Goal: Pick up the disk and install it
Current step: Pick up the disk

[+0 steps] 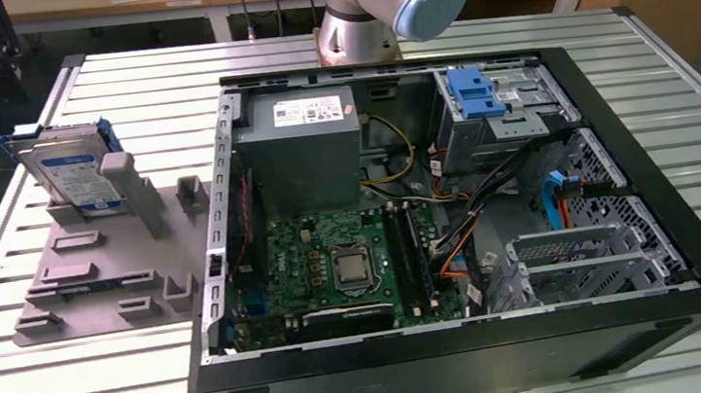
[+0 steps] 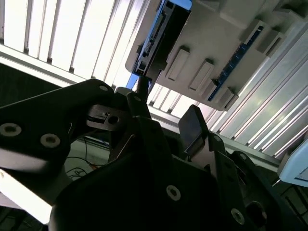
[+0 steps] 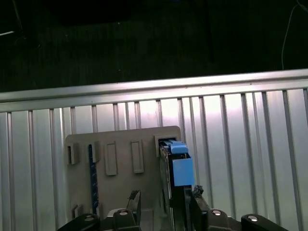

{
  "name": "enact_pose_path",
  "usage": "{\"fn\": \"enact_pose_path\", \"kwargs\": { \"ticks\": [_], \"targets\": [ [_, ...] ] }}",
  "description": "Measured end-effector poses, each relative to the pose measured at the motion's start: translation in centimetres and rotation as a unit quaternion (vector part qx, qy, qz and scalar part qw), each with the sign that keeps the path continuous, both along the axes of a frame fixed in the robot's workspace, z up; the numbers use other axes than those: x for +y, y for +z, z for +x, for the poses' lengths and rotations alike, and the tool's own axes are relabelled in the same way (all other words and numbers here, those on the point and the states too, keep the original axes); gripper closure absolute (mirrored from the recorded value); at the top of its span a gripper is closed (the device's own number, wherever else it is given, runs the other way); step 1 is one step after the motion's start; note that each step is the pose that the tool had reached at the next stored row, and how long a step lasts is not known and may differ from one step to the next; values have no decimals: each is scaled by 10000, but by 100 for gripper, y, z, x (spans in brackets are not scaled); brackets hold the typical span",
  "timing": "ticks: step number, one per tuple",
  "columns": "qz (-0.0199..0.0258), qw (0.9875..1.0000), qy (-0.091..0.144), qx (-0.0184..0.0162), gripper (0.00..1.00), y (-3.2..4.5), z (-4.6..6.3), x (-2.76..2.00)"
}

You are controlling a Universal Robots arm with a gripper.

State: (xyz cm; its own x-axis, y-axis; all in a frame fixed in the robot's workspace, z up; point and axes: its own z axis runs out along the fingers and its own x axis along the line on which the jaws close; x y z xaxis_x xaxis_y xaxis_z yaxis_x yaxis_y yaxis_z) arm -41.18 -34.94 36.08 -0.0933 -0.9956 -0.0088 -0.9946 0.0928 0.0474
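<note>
The disk [image 1: 72, 177] stood on edge in a slot of a grey holder [image 1: 98, 282]. The holder lay flat on the slatted metal table [image 1: 117, 84], just beside the open computer case [image 1: 472, 360], on the exterior view's left. The disk sat at the holder's far end in that view, its white-and-blue label facing the camera, a blue frame around its edges and a grey post of the holder in front of it. Inside the case lay a green circuit board [image 1: 331, 257]. Behind the board was a grey metal box [image 1: 300, 153], and further to the exterior view's right sat a metal cage with a blue latch [image 1: 498, 108]. The arm's base [image 1: 369, 4] rose from the table behind the case. In the first wrist view the gripper [image 3: 166, 195] looked down on the holder [image 3: 120, 144], with the disk's blue-framed edge [image 3: 179, 166] seen in line with the gap between its dark fingers [image 3: 198, 204]. In the second wrist view the gripper [image 2: 166, 113] had its fingers [image 2: 195, 125] spread well apart with nothing clamped between them. The disk [image 2: 161, 38] lay beyond the fingertips, seated in the holder [image 2: 207, 48] and apart from the gripper.
</note>
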Motion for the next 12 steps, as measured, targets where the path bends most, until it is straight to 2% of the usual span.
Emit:
{"fn": "enact_pose_path", "kwargs": {
  "ticks": [8, 12],
  "targets": [
    [0, 10000, 8, 0, 47, -1, 0, 0],
    [2, 9999, 151, -1, 47, -31, -14, -10]
  ]
}}
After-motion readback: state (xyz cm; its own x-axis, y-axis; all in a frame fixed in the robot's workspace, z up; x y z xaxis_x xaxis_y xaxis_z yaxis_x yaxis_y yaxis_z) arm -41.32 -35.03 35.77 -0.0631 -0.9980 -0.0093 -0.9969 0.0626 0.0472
